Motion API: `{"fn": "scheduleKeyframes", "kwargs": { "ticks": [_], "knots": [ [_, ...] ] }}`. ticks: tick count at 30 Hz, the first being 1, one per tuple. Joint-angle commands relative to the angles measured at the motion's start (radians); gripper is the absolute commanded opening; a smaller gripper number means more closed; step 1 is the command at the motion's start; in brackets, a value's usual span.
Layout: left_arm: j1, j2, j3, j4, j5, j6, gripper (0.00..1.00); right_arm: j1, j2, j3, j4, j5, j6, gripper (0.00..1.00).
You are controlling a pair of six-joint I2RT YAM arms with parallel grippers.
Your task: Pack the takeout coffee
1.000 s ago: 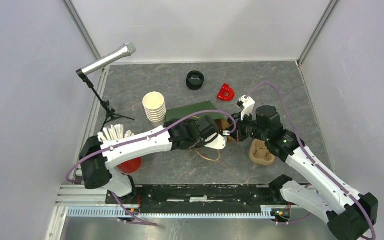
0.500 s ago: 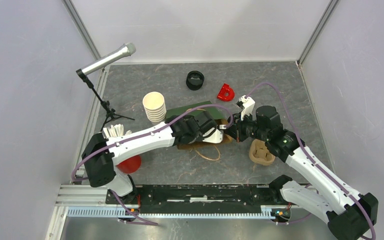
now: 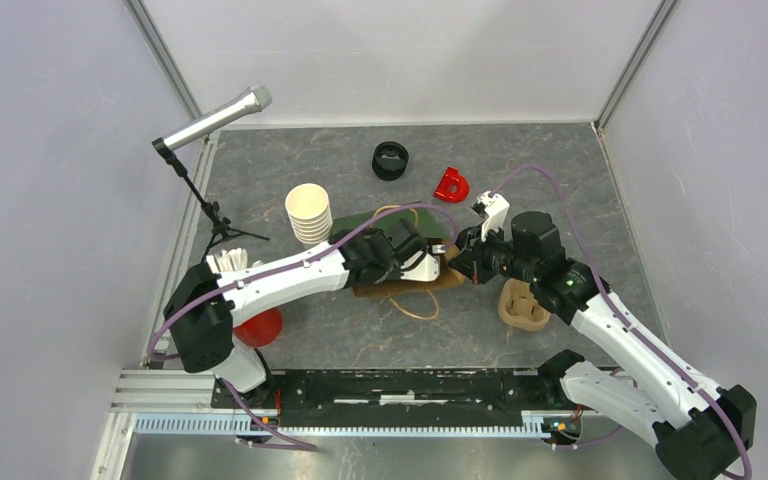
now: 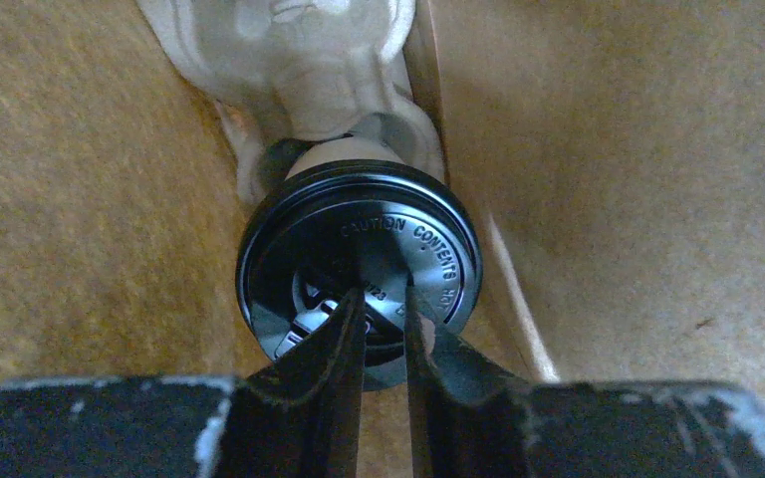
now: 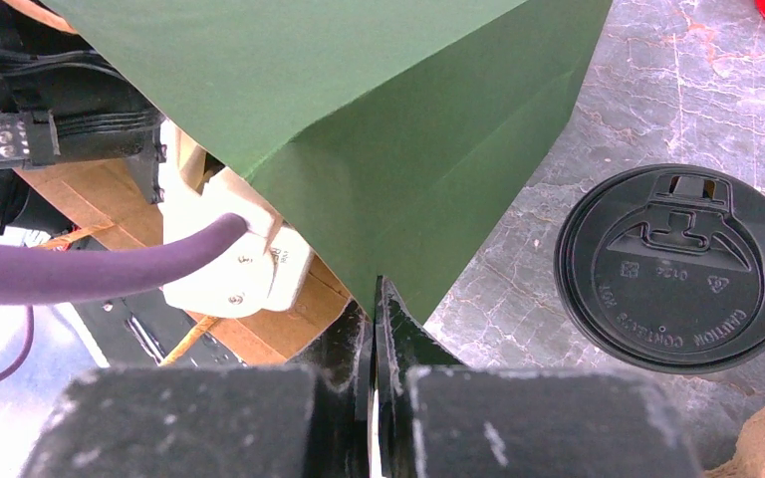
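left tool at a lidded coffee inside the bag, right tool pinching the bag's edge

inside the brown-lined paper bag (image 4: 608,149), the left tool (image 4: 381,299) has its two fingers drawn close together with only a narrow gap between them. the tips rest over the top of a lidded coffee cup (image 4: 359,239). whether they pinch a raised part of its lid cannot be told. the cup sits just beyond the tips, seated in a pale pulp carrier (image 4: 299,50) that reaches farther ahead.

the right tool (image 5: 374,299) is fully closed on the bag's green outer edge, gripping the paper. to its right, on the surface (image 5: 657,90), lies a second black lid (image 5: 679,269); there is no cup beneath it.

the paper cup probably dents under a hard side squeeze. its smooth plastic lid could slip or pop off, so lifting by the lid alone looks risky. a gentle hold across the cup wall just under the lid's rim seems safer. the thin bag paper may tear if tugged.
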State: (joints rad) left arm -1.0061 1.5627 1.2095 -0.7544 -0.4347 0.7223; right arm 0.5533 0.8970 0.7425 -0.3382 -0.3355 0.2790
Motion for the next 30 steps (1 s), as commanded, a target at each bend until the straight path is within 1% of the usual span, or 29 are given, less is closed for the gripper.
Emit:
{"fn": "scheduleKeyframes", "kwargs": {
  "ticks": [1, 16, 18, 23, 30],
  "knots": [
    [0.017, 0.013, -0.006, 0.035, 0.014, 0.034, 0.28, -0.004, 0.002, 0.038, 0.002, -0.018, -0.017, 0.00],
    [0.040, 0.031, 0.031, 0.053, 0.030, 0.043, 0.29, -0.004, -0.017, 0.033, 0.000, -0.025, -0.010, 0.00],
    [0.038, 0.020, 0.056, 0.040, 0.039, 0.034, 0.32, -0.005, -0.014, 0.033, 0.006, -0.022, -0.007, 0.00],
    [0.024, -0.014, 0.104, 0.020, 0.054, 0.007, 0.42, -0.005, 0.009, 0.051, 0.015, -0.017, 0.001, 0.00],
    [0.008, -0.071, 0.124, -0.010, 0.080, -0.061, 0.45, -0.004, 0.030, 0.077, 0.017, -0.015, 0.005, 0.00]
  ]
}}
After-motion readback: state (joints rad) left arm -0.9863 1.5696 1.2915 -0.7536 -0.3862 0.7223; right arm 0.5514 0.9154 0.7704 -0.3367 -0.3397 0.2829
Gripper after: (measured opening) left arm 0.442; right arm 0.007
